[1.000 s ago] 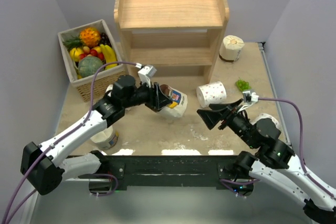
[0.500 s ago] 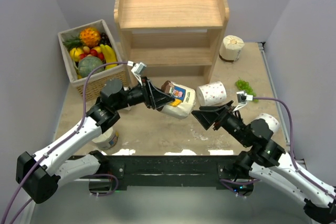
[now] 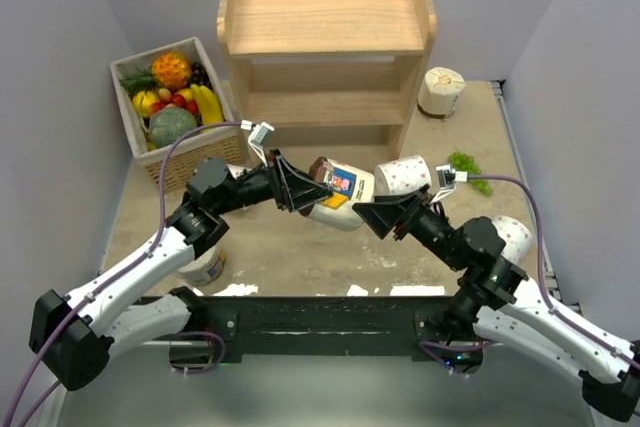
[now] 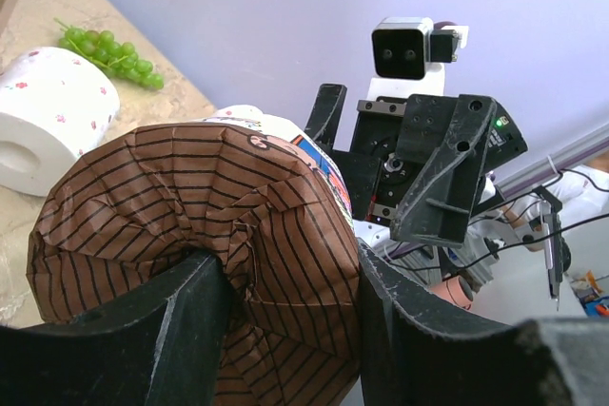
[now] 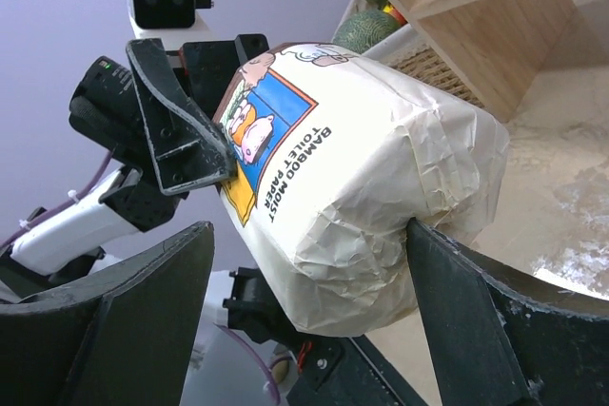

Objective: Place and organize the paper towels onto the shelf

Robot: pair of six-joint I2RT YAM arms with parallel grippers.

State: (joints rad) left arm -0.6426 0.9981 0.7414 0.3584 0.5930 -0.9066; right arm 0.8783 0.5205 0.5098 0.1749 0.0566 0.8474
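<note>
Handoff time: wrapped roll (image 3: 340, 192) hangs sideways over the counter (image 3: 290, 247), brown end clamped in left fingers (image 3: 290, 185), other end sitting between wide-open right fingers (image 3: 385, 217).

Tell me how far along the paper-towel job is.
Done: nothing, the shelf looks bare. In hand: the left hand grips a cream-wrapped roll by its brown end; the open right hand straddles its other end. Left: shelving it, plus the dotted roll, the far cream roll, a roll by the left arm and a roll behind the right arm.
</note>
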